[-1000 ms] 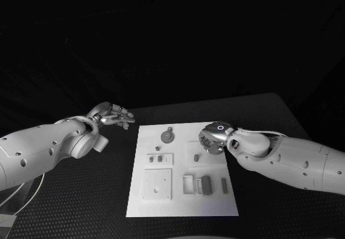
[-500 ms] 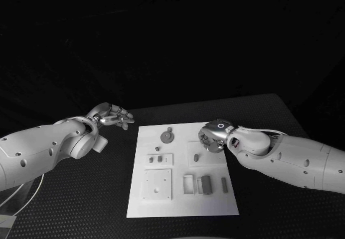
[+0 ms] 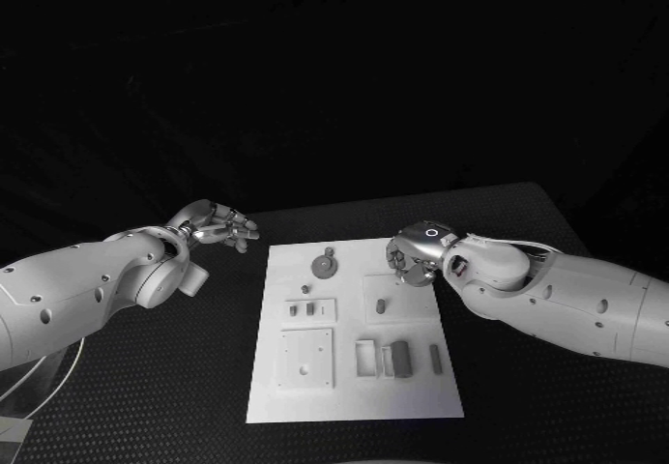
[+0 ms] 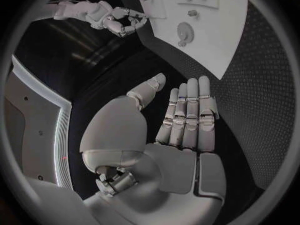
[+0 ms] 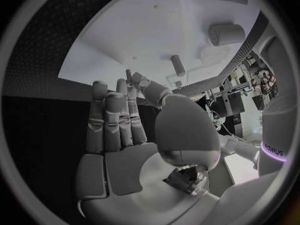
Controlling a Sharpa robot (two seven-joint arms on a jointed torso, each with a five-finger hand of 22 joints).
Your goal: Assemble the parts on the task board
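The white task board point(image 3: 356, 387) lies in the middle of the black table. On it sit a round grey part point(image 3: 325, 264), a small peg point(image 3: 306, 287), an oval piece point(image 3: 379, 306) and two dark blocks point(image 3: 400, 358). My right hand point(image 3: 414, 259) hovers over the board's far right corner. Thumb and fingertip are pressed together on what looks like a small grey peg point(image 5: 129, 75). My left hand point(image 3: 217, 224) stays off the board's far left corner, holding nothing, its fingers point(image 4: 187, 110) close together and slightly curled.
A square plate point(image 3: 305, 356) and an open frame point(image 3: 365, 358) take up the board's near half. Black mat surrounds the board point(image 4: 206, 55) on all sides. A grey cylinder point(image 5: 226, 33) and a short peg point(image 5: 178, 65) lie on the board point(image 5: 144, 35) nearer to me than my right hand.
My right hand has moved only slightly over the board's right side, fingers pinched. The left hand has kept its place.
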